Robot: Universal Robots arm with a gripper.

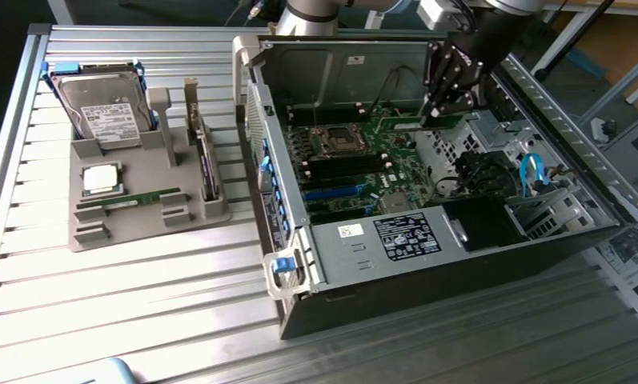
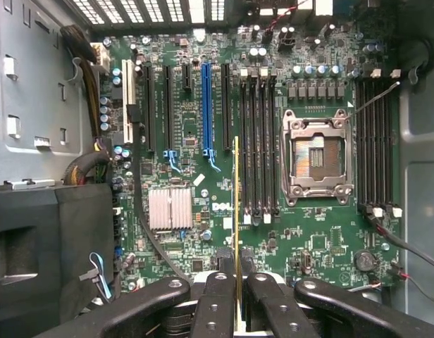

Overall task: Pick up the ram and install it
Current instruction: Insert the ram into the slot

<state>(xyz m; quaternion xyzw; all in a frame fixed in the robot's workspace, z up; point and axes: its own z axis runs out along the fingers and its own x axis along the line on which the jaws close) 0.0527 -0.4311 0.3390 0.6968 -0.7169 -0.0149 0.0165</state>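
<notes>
Ram (image 2: 236, 190) clamped in the tool (image 2: 237, 271) above the motherboard (image 2: 189, 141).
The ram stands on edge between the tool's fingers, inside the open computer case (image 1: 404, 288), and runs along the black memory slots (image 2: 256, 141) next to the CPU socket (image 2: 317, 158). On the counter (image 1: 137, 304), a grey holder (image 1: 94, 232) carries a second stick (image 1: 137, 199), well apart from the case.

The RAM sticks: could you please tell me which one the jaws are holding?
The ram edge-on above the motherboard inside the computer case; the other stick rests in the grey holder outside it.
</notes>
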